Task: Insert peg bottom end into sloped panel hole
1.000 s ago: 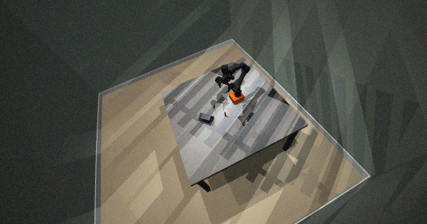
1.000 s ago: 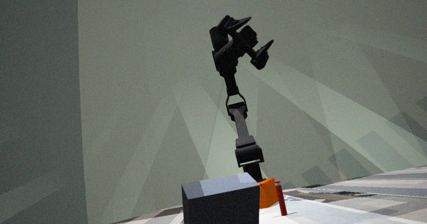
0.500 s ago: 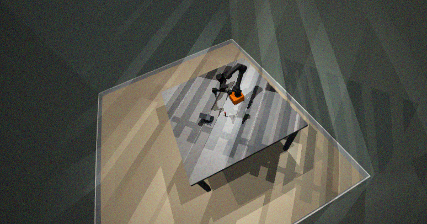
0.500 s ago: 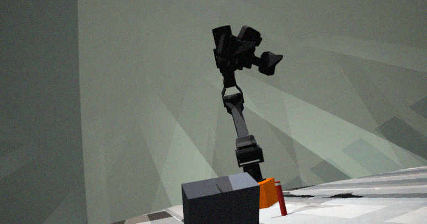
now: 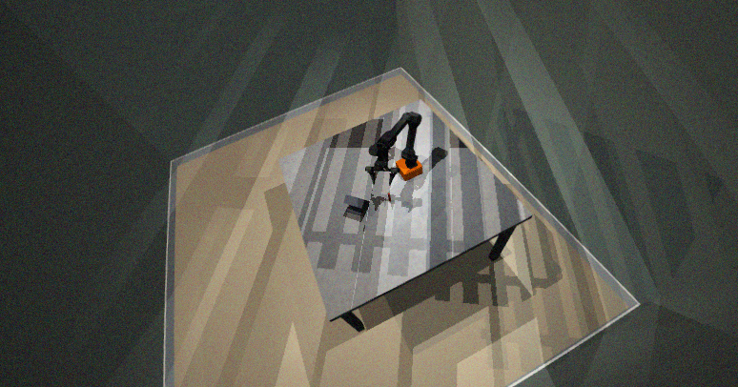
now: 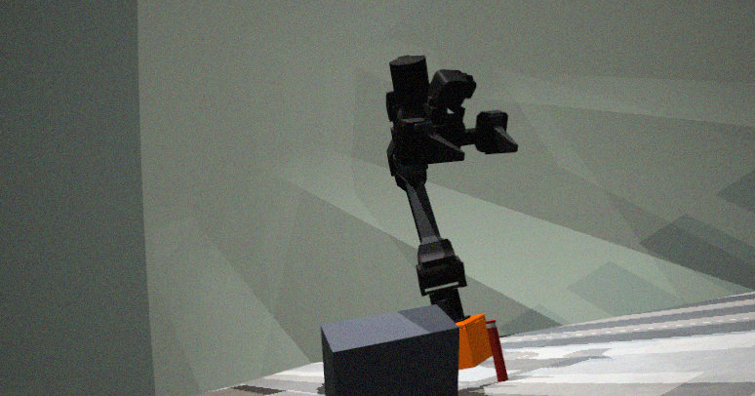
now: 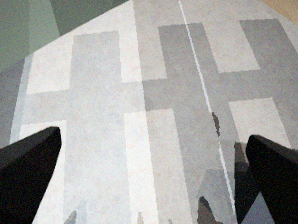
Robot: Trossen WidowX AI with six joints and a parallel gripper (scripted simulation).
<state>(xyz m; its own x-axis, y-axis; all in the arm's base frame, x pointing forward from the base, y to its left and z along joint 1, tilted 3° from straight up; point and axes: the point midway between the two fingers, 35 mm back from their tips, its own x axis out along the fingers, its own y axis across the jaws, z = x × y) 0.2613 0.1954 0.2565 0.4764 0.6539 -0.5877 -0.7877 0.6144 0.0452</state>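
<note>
From the top, a grey worktop striped with light and shadow stands on a tan floor, with dark green surroundings beyond. The black arm rises from an orange base and folds over, its pincer spread wide with nothing between the fingers. The red peg is a small mark on the worktop near the base, apart from the dark block with the sloped panel. The block's hole is too small to make out.

In the exterior view, a greenish wall fills the background. The pincer hangs high over the worktop, fingers apart and empty. The peg stands on the worktop, looking slightly tilted in this view, beside the orange base. The block cuts across part of the base, and its lower edge runs out of frame; its hole is hidden from this side.

The wrist view shows the pincer's two dark fingertips at either side, widely parted, over the striped worktop. Both fingers are cut off by the frame, and a dark shape beside the right-hand one is hard to identify.
</note>
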